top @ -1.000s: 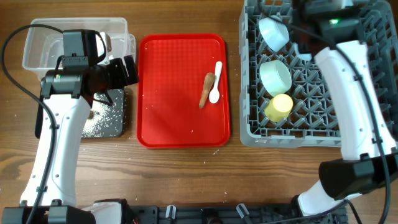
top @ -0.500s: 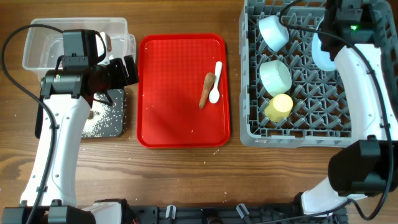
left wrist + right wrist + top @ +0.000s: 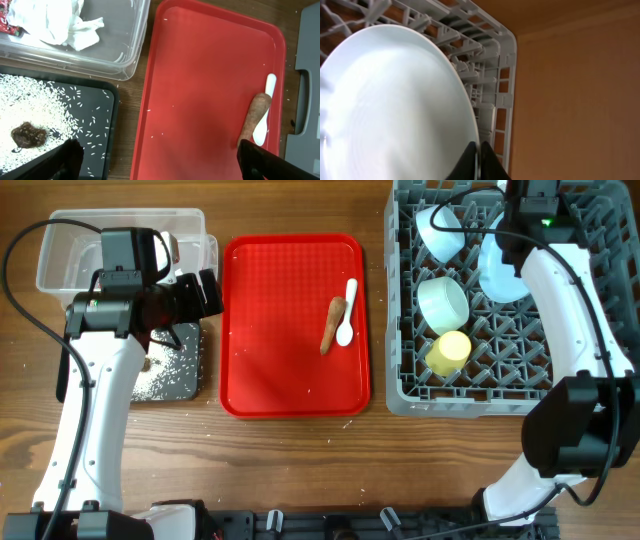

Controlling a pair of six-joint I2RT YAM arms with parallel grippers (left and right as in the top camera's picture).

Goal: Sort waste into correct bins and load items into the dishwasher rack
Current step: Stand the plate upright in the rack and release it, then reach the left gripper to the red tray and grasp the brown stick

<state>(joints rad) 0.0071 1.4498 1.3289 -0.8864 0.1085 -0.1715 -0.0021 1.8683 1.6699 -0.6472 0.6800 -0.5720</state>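
Observation:
My right gripper (image 3: 479, 155) is shut on the rim of the pale blue plate (image 3: 395, 110) and holds it over the grey dishwasher rack (image 3: 480, 395); the plate (image 3: 500, 270) shows at the rack's back. Two blue-green bowls (image 3: 440, 232) (image 3: 443, 303) and the yellow cup (image 3: 449, 352) lie in the rack. My left gripper (image 3: 155, 160) is open and empty, over the gap between the black tray (image 3: 100, 115) and the red tray (image 3: 200, 90). The brown food scrap (image 3: 332, 325) lies on the red tray. Tissue (image 3: 65, 22) and the wrapper (image 3: 7, 22) lie in the clear tub (image 3: 132, 45). Rice (image 3: 30, 95) and a dark lump (image 3: 27, 134) lie in the black tray.
A small white spoon (image 3: 347, 315) lies next to the food scrap on the red tray (image 3: 260, 370). A few rice grains are scattered on the red tray and on the wooden table (image 3: 300, 470). The clear tub (image 3: 60, 240) and black tray (image 3: 190, 375) sit at the far left.
My right arm has swung the plate from the rack's back right corner leftward and down toward the rack's pegs. The left arm has not moved.

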